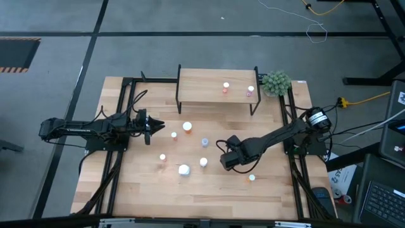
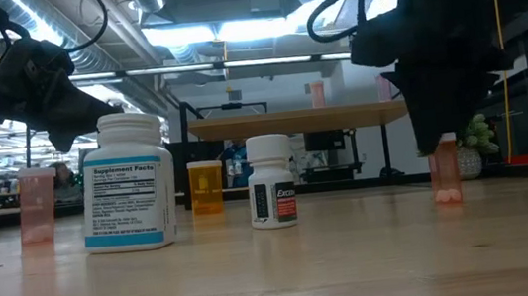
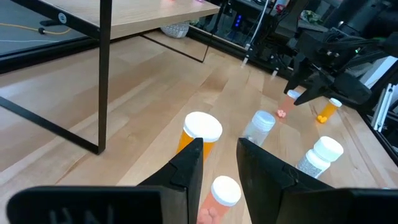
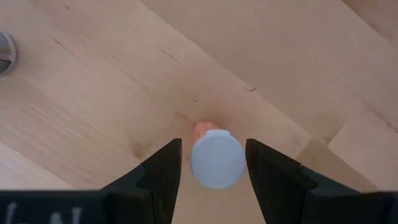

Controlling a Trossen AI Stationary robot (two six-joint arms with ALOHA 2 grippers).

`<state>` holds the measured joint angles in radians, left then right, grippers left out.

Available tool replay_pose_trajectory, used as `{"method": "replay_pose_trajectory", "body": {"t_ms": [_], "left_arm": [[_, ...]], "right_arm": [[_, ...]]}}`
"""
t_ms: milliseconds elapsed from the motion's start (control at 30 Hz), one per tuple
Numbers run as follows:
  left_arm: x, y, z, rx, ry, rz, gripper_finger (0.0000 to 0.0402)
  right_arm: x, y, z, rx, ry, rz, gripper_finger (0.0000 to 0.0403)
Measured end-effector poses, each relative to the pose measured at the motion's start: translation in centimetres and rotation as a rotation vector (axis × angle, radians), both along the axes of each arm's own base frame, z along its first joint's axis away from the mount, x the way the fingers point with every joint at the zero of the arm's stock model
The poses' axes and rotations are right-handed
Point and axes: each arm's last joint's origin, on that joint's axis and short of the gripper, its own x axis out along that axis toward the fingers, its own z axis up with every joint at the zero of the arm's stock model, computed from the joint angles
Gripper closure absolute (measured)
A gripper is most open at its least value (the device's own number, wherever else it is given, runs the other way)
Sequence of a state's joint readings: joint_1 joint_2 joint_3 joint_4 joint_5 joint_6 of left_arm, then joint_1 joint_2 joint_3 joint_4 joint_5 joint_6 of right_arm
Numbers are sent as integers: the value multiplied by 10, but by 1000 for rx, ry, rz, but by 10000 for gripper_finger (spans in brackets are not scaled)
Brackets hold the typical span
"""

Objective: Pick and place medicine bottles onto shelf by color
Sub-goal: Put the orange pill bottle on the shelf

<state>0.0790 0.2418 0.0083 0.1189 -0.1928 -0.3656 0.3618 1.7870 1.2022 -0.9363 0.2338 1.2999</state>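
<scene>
Where the table (image 1: 190, 202) lies nearest, one orange bottle (image 1: 252, 178) stands alone. Just behind it the right gripper (image 1: 226, 163) points down, its fingers spread either side of a pink white-capped bottle (image 4: 216, 158), not pinching it. Six more bottles stand loose mid-table, the large white bottle (image 1: 184, 170) foremost. The left gripper (image 1: 161, 125) hovers at their left edge, fingers slightly parted, holding nothing. Farthest back, the shelf (image 1: 202, 85) carries two pink bottles (image 1: 226, 87), beside one green plant (image 1: 276, 82).
</scene>
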Motion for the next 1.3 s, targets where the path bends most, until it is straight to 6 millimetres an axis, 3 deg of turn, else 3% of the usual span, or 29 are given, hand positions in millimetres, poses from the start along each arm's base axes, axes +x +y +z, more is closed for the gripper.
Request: {"method": "replay_pose_trajectory", "body": {"t_ms": [267,567,933,1133,1300], "left_arm": [[0,0,0,0,4,0,308],[0,0,-1,-1,6,0,308],[0,0,-1,0,6,0,308],[0,0,-1,0,7,0,308],[0,0,-1,0,6,0,308]], "right_arm": [[0,0,-1,-11,2,0,226],[0,0,-1,-4,6,2,286],[1,-4,1,18,14,15,285],[17,-16,27,15,0,135,287],[36,-39,68,-6,-37,256,286]]}}
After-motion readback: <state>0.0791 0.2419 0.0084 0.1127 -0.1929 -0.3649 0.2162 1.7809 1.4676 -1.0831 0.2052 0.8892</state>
